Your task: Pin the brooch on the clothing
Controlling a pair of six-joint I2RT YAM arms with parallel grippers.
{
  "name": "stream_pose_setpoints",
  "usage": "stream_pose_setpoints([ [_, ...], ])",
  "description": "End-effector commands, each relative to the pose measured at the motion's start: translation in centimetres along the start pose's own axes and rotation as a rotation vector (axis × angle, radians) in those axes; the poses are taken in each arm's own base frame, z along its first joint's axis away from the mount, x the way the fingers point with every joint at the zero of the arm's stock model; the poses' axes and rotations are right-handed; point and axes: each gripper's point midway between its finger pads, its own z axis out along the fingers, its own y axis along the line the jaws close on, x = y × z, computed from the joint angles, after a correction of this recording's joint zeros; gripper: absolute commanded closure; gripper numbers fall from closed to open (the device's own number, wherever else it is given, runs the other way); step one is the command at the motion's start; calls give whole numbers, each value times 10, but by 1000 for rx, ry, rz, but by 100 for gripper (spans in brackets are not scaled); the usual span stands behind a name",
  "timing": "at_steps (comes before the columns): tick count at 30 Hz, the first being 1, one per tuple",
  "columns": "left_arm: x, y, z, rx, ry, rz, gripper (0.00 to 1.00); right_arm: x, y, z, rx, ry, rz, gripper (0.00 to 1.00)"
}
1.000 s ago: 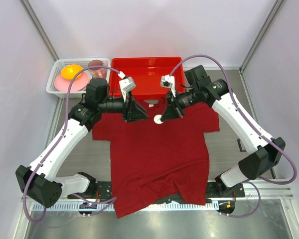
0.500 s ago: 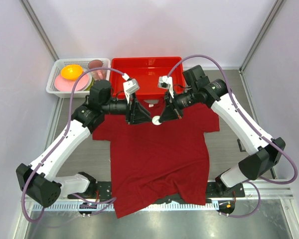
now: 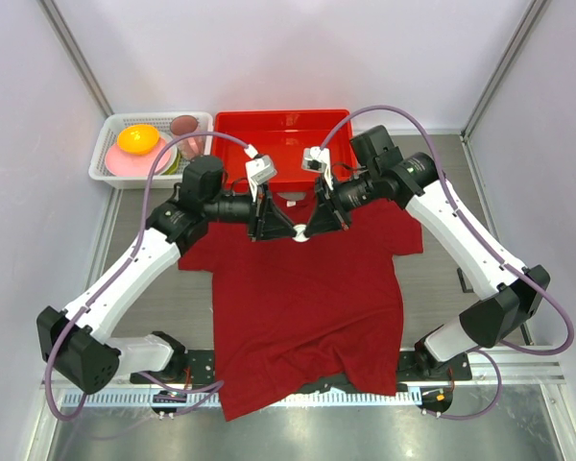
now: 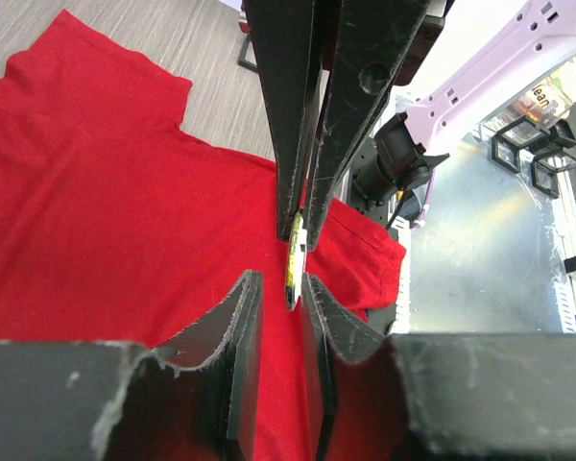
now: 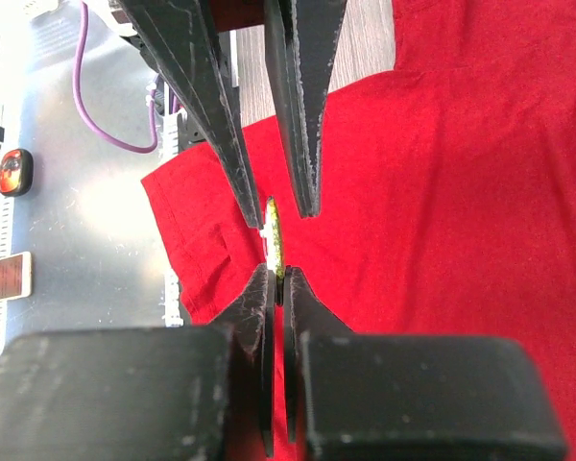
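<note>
Overhead view of two robot arms reaching in from the near edge of a grey counter point(image 3: 442, 279) and meeting tip to tip above a dark red T-shirt point(image 3: 307, 307), which lies spread flat with its collar at the far side, just in front of a red plastic tray point(image 3: 278, 144) and near a white basket point(image 3: 104, 165) of coloured dishes. Where the left arm point(image 3: 125, 279) and right arm point(image 3: 461, 240) converge, over the upper chest of the T-shirt just below the collar, sits the brooch point(image 3: 298, 233), a small pale disc. In the wrist views the brooch is seen edge-on as a thin yellowish sliver. The right jaws are clenched on it, pinching one side of its rim. The left jaws stand a little apart, straddling the opposite side of the rim with a sliver of space visible on at least one side, so they do not appear to be gripping it. The brooch does not touch the fabric but hovers well above it. The step in hand looks like a handover of the brooch from the right gripper to the left, and nothing is fastened yet. The next move likely calls for the left jaws to pinch the rim squarely without knocking the disc out of the right grasp, then for the right jaws to open and let go of it
</note>
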Motion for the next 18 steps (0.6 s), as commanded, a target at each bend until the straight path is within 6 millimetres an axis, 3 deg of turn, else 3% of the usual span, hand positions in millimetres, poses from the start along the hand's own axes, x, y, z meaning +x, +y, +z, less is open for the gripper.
stream_pose_setpoints([
  [1, -12, -4, 3, 18, -27, 57, 76, -18, 11, -7, -6, -42, -75, 99],
  [7, -12, -2, 6, 34, -14, 50, 85, -16, 11, -6, -4, -29, -86, 99],
  [10, -13, -4, 7, 46, -12, 38, 98, -18, 9, -6, 10, -33, -93, 99],
  [12, -13, -3, 7, 40, -19, -6, 100, -21, 2, -8, 51, -40, -57, 98],
  [16, -29, 12, 1, -10, -101, -72, 100, -26, -13, -13, 104, -62, 17, 54],
  [18, -39, 24, -6, -54, -146, -98, 100, -24, -15, -16, 112, -63, 59, 44],
])
